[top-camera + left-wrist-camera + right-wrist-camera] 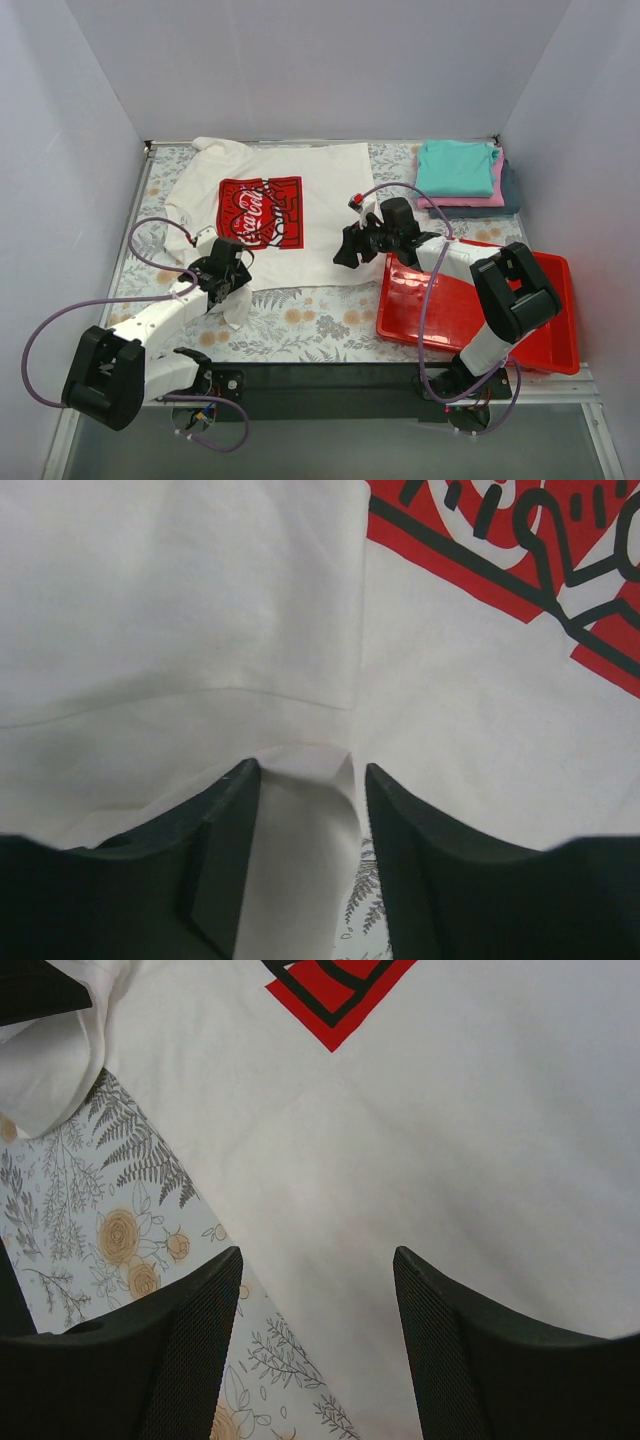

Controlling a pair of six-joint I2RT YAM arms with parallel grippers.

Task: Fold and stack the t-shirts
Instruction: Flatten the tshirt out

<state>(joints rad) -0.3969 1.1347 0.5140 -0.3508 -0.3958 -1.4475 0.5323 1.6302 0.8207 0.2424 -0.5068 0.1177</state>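
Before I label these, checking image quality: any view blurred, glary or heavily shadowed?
Top external: even light, sharp, soft shadows only. Left wrist: the white t-shirt looks nearly washed out, left claw edges soft. Right wrist: floral tablecloth print crisp, right claw dark.

Spread t-shirt (320,200) centre-left on bench (300,325), folded t-shirt stack (462,172) in far right corner, tray (400,305) at near right edge

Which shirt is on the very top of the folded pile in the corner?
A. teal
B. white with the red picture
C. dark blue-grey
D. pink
A: the teal t-shirt lies on top, with the pink t-shirt peeking out beneath it and the dark blue-grey t-shirt at the bottom.
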